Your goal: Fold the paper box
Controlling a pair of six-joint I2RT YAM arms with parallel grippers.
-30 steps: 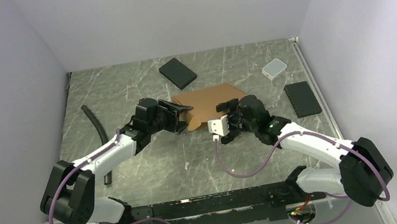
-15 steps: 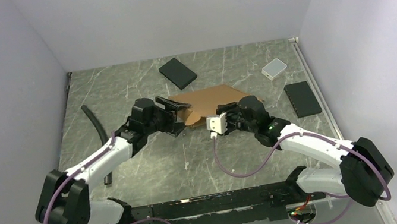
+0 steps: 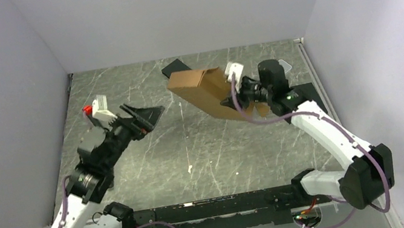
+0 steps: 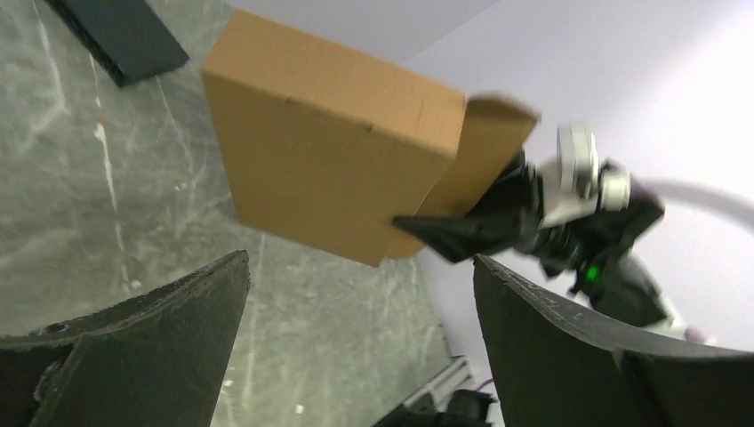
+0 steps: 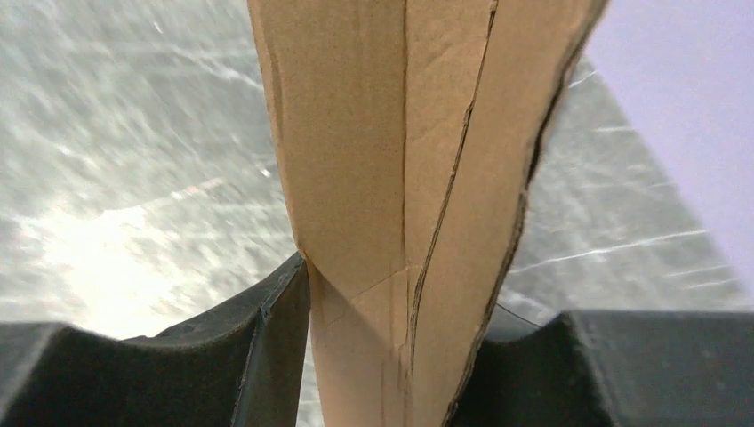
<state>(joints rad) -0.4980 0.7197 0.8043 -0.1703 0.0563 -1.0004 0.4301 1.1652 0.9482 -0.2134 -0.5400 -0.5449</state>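
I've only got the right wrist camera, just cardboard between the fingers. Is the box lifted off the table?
Observer: Yes, the right gripper holds the paper box in the air, tilted.
Operator: Where's the other arm?
Observer: The left gripper is open, off to the left, not touching the box.
Operator: Is it folded?
Observer: It looks closed into a shallow box, with one flap sticking out near the grip.

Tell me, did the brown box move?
Yes. The paper box rose off the table and went farther back, now reaching the black slab it lay short of before.
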